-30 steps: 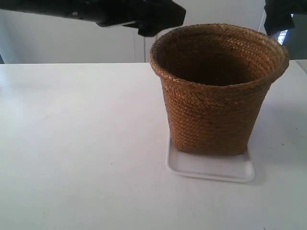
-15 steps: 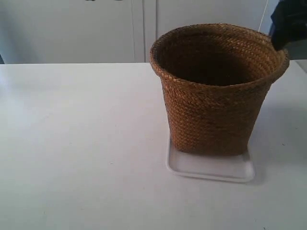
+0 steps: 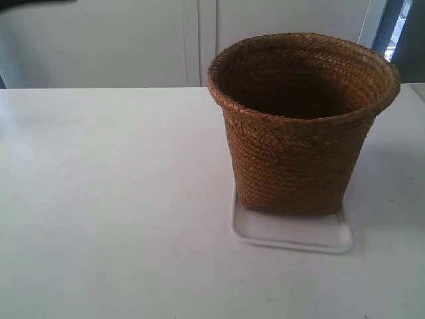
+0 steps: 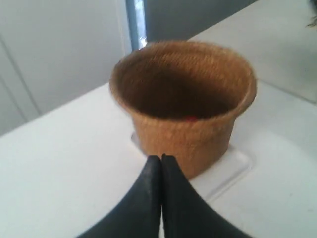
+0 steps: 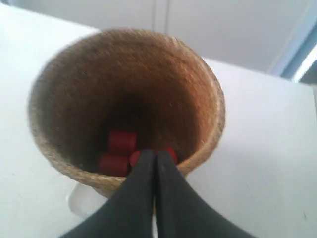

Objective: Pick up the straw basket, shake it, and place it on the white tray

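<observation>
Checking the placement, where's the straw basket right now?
The straw basket stands upright on the white tray, right of centre in the exterior view.

Exterior camera sat just above rim height, close in, facing across the table (image 3: 99, 199) at the straw basket (image 3: 299, 159) on the white tray (image 3: 292, 238). Left wrist camera looked obliquely down past the left gripper (image 4: 161, 158) from a short way off. Right wrist camera hung over the rim behind the right gripper (image 5: 155, 154), peering inside. I found basket and tray in all three.
</observation>
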`<state>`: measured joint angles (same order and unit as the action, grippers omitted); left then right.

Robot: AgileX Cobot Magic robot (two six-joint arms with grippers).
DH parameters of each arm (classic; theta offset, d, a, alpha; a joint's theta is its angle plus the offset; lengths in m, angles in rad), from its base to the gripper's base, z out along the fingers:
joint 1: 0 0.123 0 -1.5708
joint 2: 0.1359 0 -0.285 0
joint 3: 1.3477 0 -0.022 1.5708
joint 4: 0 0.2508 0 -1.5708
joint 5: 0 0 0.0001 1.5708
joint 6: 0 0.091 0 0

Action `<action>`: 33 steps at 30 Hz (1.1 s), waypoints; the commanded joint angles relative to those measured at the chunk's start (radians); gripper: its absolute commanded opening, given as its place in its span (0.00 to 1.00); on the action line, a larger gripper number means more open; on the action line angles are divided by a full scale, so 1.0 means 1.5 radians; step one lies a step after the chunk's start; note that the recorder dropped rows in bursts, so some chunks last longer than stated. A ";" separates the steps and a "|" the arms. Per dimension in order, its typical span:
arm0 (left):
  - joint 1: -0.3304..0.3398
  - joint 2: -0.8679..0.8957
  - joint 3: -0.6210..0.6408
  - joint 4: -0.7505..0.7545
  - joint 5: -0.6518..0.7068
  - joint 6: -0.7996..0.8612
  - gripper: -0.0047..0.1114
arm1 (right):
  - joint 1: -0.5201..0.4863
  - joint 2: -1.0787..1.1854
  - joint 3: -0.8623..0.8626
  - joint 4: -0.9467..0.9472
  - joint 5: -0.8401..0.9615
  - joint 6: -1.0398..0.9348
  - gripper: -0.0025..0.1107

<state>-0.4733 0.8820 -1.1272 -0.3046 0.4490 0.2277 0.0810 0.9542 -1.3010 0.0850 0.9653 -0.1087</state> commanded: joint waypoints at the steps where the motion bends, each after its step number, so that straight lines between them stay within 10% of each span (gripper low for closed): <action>1: 0.017 -0.126 0.184 0.096 -0.017 -0.100 0.04 | -0.001 -0.164 0.144 0.063 -0.091 -0.072 0.02; 8: 0.021 -0.196 0.345 0.094 -0.071 -0.097 0.04 | -0.001 -0.334 0.321 0.050 -0.053 -0.082 0.02; 25: 0.021 -0.196 0.353 0.093 0.015 -0.097 0.04 | -0.001 -0.420 0.325 0.050 0.089 -0.082 0.02; 33: 0.177 -0.309 0.620 0.125 -0.402 -0.065 0.04 | -0.001 -0.420 0.325 0.054 0.089 -0.082 0.02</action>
<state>-0.2705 0.4954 -0.3106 -0.1128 0.0225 0.1625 0.0810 0.3285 -0.8158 0.1610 1.0976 -0.2207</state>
